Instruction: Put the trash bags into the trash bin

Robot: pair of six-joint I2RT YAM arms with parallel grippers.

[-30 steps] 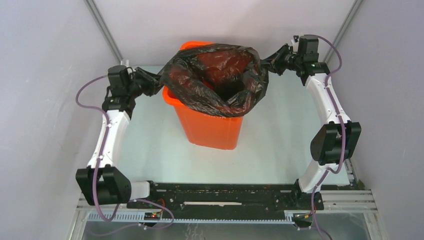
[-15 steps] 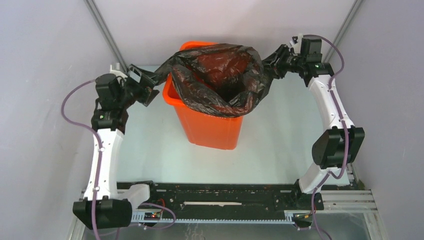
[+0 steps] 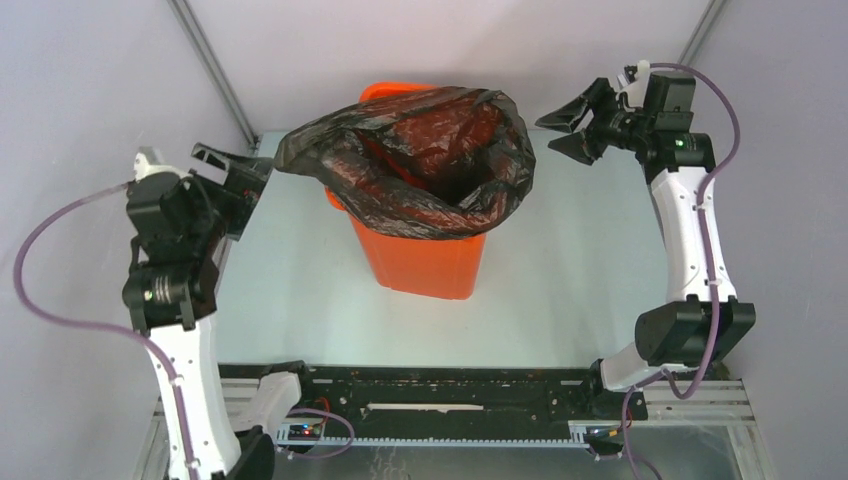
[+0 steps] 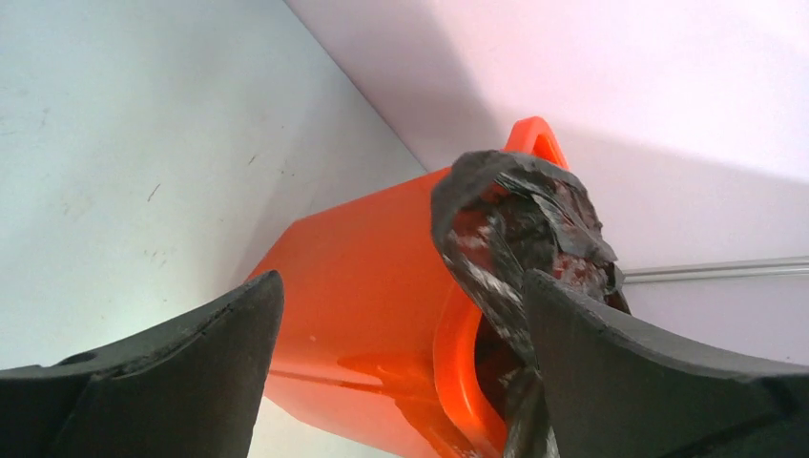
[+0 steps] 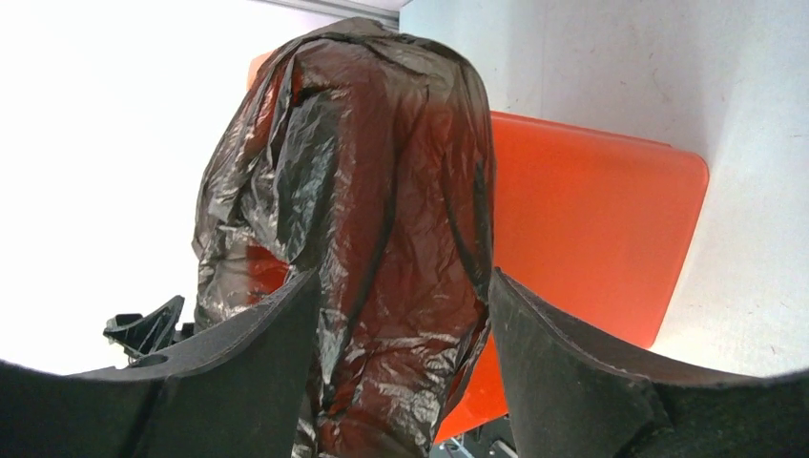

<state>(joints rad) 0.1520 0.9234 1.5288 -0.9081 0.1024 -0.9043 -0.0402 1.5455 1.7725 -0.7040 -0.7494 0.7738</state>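
Though loose over its rim, trash bag (image 3: pixel 420 150) inside trash bin (image 3: pixel 425 262), both jaws apart.

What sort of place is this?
Probably a small robot test booth: plain white walls close around a pale table, a left arm and right arm are bolted to a metal rail, and an orange trash bin holds a black bag.
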